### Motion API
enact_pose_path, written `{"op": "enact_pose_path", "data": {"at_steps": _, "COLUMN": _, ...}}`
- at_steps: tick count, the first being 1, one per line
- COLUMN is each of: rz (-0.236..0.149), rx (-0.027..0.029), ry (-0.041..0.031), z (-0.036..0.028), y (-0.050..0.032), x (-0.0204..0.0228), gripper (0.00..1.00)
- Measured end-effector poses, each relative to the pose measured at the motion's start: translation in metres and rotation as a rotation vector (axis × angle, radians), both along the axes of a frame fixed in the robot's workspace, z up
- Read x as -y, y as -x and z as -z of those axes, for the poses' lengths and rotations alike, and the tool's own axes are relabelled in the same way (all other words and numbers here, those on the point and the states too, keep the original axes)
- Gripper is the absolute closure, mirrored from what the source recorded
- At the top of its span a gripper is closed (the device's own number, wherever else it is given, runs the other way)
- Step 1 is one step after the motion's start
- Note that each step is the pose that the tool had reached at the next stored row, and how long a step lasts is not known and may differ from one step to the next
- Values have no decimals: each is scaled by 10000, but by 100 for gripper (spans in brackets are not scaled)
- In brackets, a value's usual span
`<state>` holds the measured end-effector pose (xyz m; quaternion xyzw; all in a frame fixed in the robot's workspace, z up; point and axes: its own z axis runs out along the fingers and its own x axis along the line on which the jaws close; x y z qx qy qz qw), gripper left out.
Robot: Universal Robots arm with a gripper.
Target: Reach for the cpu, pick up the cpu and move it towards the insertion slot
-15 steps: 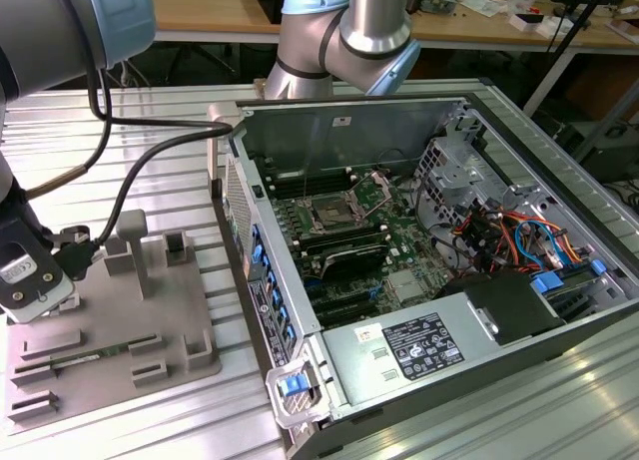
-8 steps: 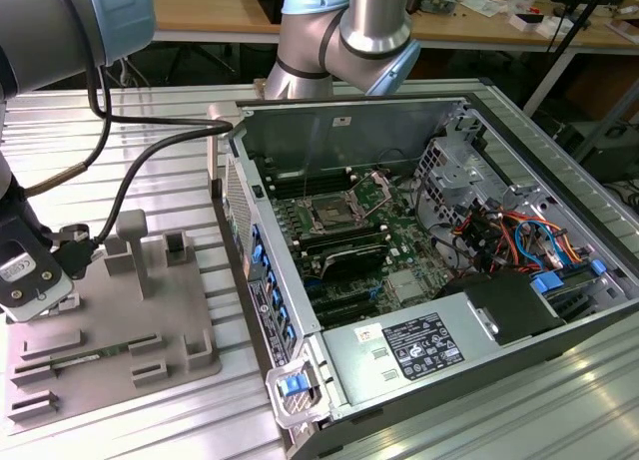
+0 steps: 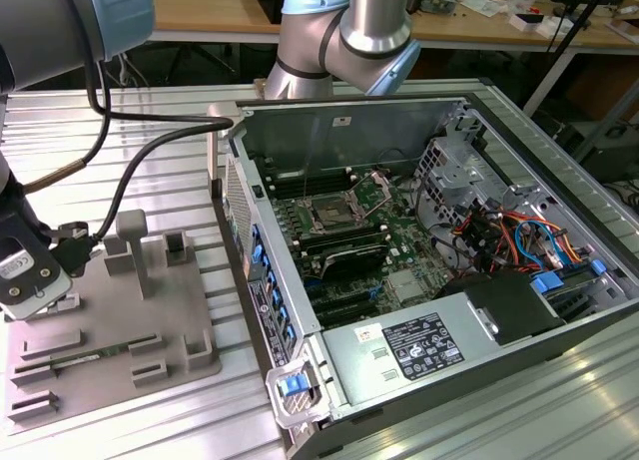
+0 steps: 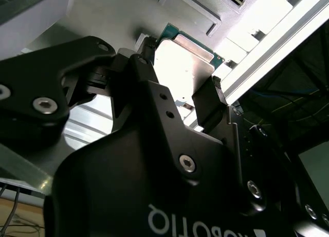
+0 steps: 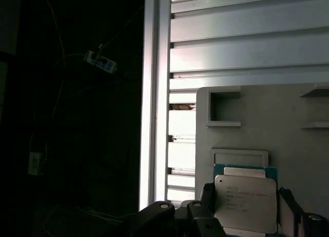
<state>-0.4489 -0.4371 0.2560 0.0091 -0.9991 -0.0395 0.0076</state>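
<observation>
Tool (image 4: 177, 67) clamped on cpu (image 5: 245, 201) edges, low over grey fixture plate (image 3: 110, 310).

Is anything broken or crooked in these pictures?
Nothing stands out. The cpu looks whole and sits straight at the gripper, over the grey fixture plate. The insertion slot lies square on the green board inside the open computer case, with no loose bits on it that I can see.

Place: robotics lab | robot arm (image 3: 344, 41) | open computer case (image 3: 339, 131) on slatted aluminium table (image 3: 519, 410) | cluttered workbenches (image 3: 210, 6) behind
</observation>
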Motion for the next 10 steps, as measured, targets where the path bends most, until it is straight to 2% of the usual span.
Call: {"op": "enact_pose_path", "data": {"at_steps": 10, "rz": 0, "rx": 0, "ry": 0, "z": -51, "y": 0, "x": 0, "gripper": 45}}
